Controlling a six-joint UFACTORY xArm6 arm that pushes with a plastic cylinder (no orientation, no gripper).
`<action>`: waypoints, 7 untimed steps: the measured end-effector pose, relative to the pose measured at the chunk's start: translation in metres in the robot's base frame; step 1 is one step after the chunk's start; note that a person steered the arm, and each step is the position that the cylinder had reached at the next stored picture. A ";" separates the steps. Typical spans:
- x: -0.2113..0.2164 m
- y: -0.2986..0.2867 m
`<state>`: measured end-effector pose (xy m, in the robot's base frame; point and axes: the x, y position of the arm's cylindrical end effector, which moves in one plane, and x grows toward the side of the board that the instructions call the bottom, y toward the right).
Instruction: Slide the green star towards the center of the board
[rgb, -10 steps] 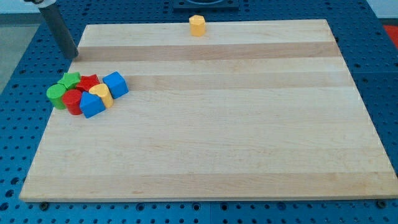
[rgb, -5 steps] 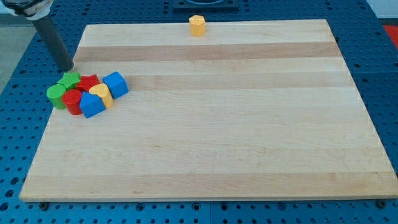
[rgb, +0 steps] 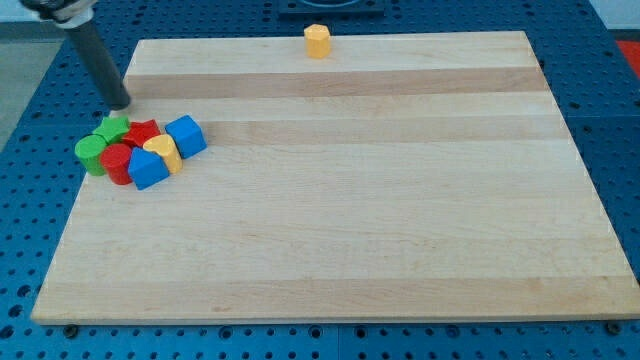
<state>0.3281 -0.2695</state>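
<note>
- My tip (rgb: 122, 104) stands at the far left edge of the wooden worktop (rgb: 400, 200), near the view's top-left corner, apart from every block.
- The green star (rgb: 113, 128) lies just below my tip, a touch toward the view's left, with a sliver of bare wood between the two.
- The star sits at the upper-left corner of a tight cluster near the worktop's left edge; a red star-like block (rgb: 144, 132) touches it on the view's right, and a green cylinder (rgb: 91, 154) sits just below-left of it.
- Also packed in: a red cylinder (rgb: 118, 163), a yellow heart-like block (rgb: 162, 152), a blue block with a peaked top (rgb: 148, 169) and a blue cube (rgb: 186, 135).
- The board's centre lies well away toward the view's right and slightly below the star. By my reading, the tip is on the wrong side for that push; it would need to come round to the star's left.
- The red star stands directly on the path to the centre, so a straight push would likely drag neighbours along.
- The tool is a plain dark rod with nothing to spread or pinch; it holds nothing.
- A lone yellow block (rgb: 317, 41) rests at the worktop's top edge, well apart from the rest.
- No brand, label or readable writing appears anywhere.
</note>
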 end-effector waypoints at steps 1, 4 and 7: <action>-0.002 0.116; 0.159 0.174; 0.200 -0.033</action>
<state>0.5284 -0.3029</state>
